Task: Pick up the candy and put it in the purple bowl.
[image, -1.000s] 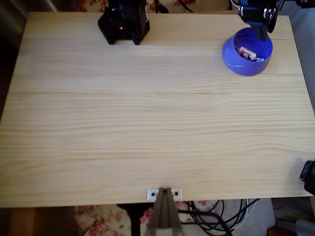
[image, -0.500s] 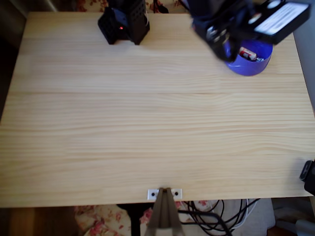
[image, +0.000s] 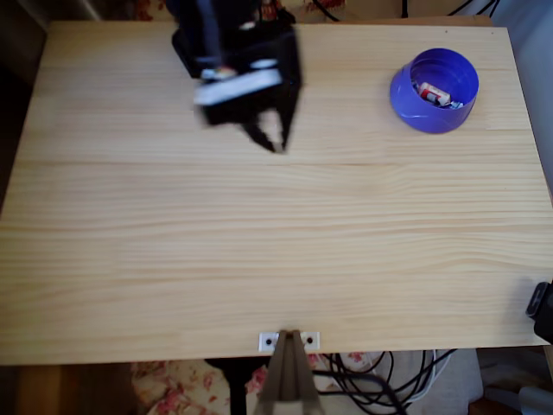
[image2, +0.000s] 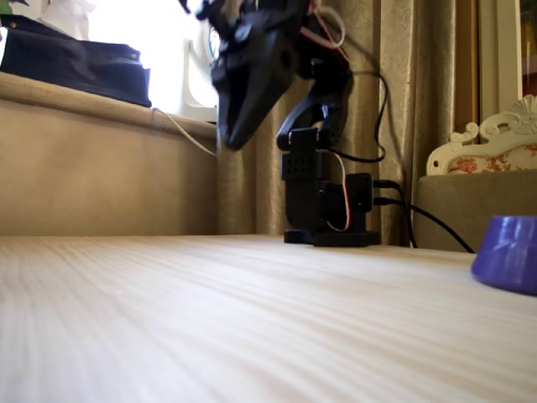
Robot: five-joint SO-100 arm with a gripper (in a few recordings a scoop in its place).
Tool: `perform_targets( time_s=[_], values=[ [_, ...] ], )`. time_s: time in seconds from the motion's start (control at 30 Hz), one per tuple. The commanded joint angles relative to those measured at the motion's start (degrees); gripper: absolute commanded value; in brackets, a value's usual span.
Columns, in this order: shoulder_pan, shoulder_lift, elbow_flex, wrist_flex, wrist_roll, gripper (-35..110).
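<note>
One small wrapped candy point(image: 435, 92), white with red-orange and dark marks, lies inside the round blue-purple plastic bowl point(image: 406, 95) at the far right corner of the pale wooden worktop point(image: 276, 251) in the overhead view. Its long axis runs slightly diagonal across the bowl floor, and nothing else sits in there with it. Your black two-finger tool point(image: 272, 130) hangs above the worktop near the arm's base, well apart from the bowl; from the tool the bowl lies off to the right in the overhead view. The fingers are fully shut with nothing between them, and the fixed view shows the tool point(image2: 232, 134) raised clear of the surface, tips pointing down. I judge the placing done; you have no further grasp to line up.
</note>
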Motion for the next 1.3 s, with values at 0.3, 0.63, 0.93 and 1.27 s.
perform_targets(
  time_s=[0.3, 0.63, 0.93, 1.27],
  values=[
    [17.8, 18.9, 19.2, -0.4, -9.6, 1],
    [19.2, 29.4, 29.7, -0.9, -8.3, 1],
    [20.8, 41.3, 32.3, 6.0, -6.2, 0],
    [20.7, 41.3, 32.3, 6.0, -6.2, 0]
  ],
)
